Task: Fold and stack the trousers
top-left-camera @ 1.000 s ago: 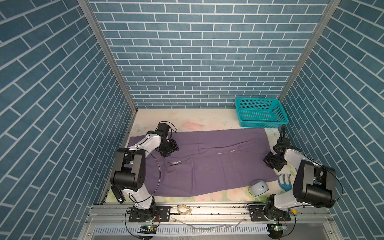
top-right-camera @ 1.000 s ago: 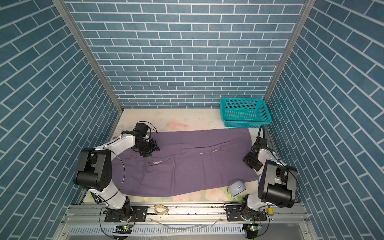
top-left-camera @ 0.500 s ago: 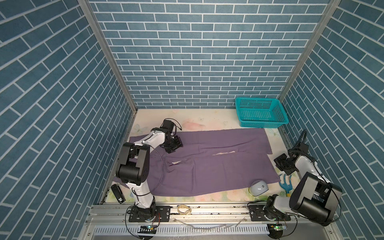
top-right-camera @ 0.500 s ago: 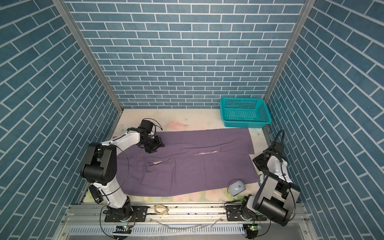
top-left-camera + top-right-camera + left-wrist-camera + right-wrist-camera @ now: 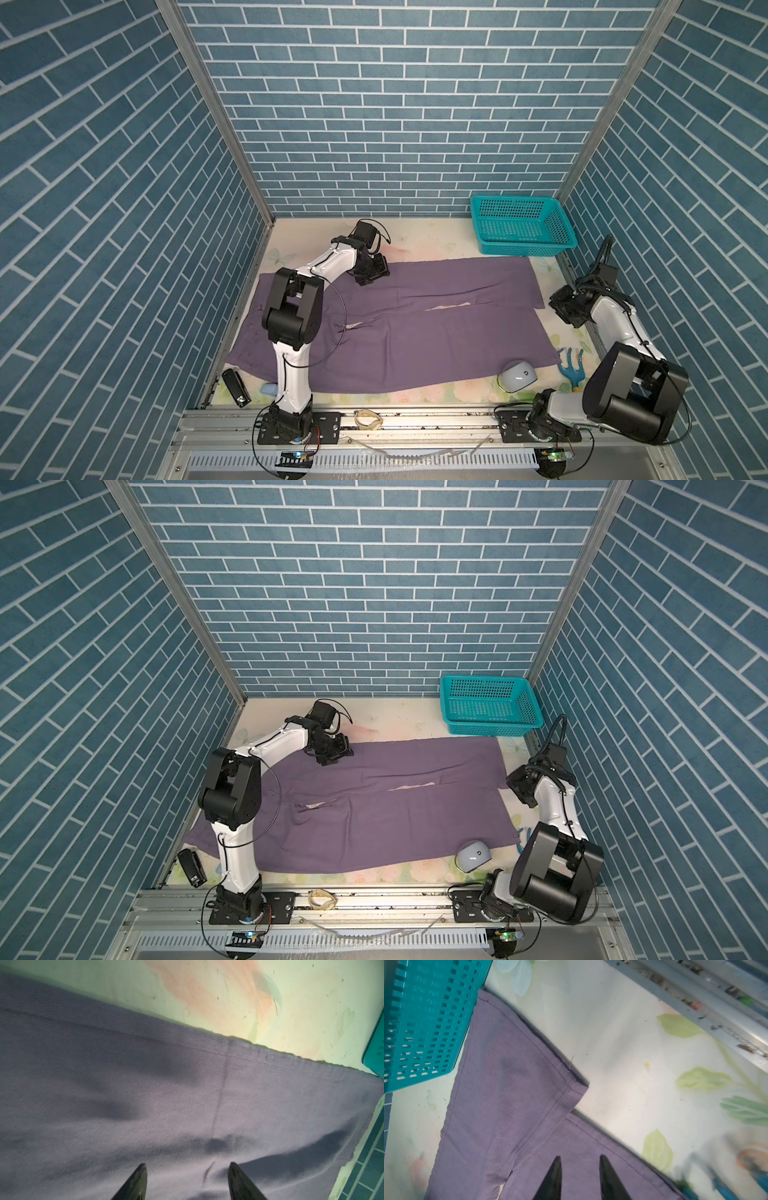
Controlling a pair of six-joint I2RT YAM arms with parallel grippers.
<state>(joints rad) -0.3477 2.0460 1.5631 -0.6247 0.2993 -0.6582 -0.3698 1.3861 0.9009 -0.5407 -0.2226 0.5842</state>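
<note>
The trousers (image 5: pixel 415 332) lie spread flat on the desk (image 5: pixel 436 241), both legs running toward the teal basket (image 5: pixel 521 246), with the far leg's hem corner right against its front wall. My left gripper (image 5: pixel 187 1167) hangs over the fabric's far edge, well away from the basket, fingers spread, nothing between them. My right gripper (image 5: pixel 580 1160) hovers by the hems, in front of the basket, fingers slightly parted, empty.
</note>
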